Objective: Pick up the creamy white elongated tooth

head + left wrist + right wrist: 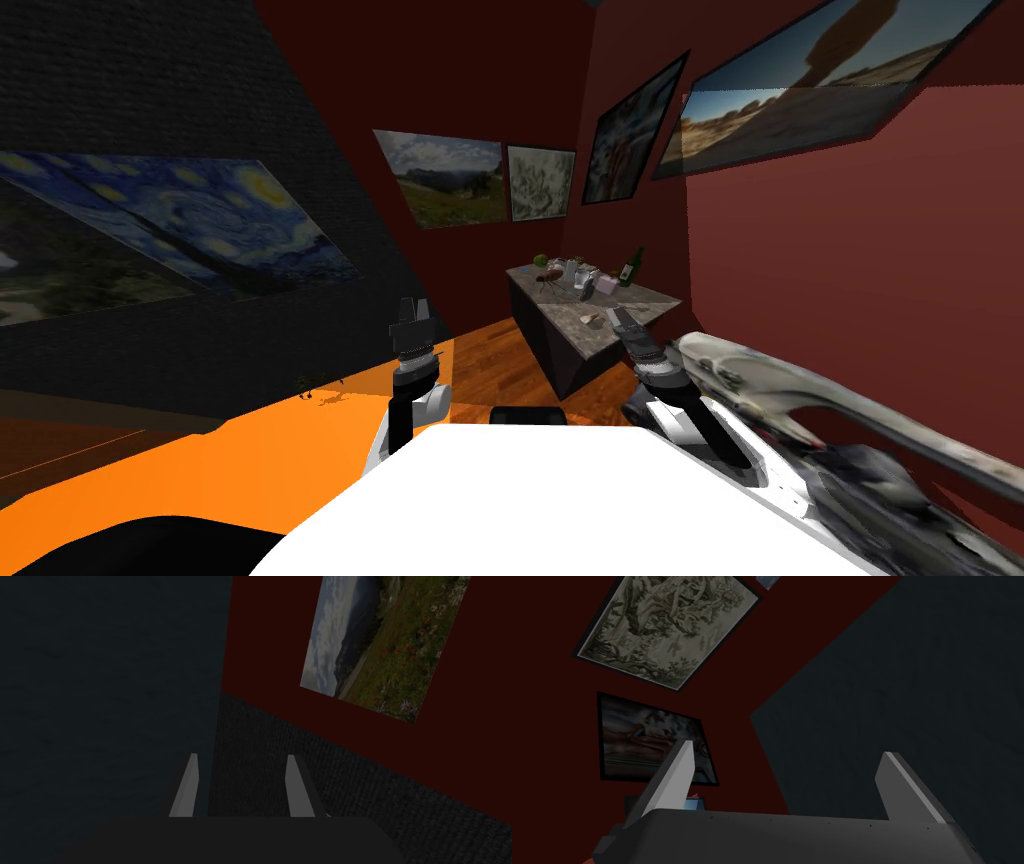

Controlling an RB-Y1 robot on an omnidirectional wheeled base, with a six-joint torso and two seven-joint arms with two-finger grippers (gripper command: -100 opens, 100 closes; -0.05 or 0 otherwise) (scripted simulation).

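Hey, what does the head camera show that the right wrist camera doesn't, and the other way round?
Head view: a stone-topped table ahead, carrying a green bottle, small clutter and a small pale thing near its front edge, possibly the tooth. The left gripper is held up there too. Right wrist view: that arm's fingers close up, wide apart, nothing between them. Shared: the right gripper, open.
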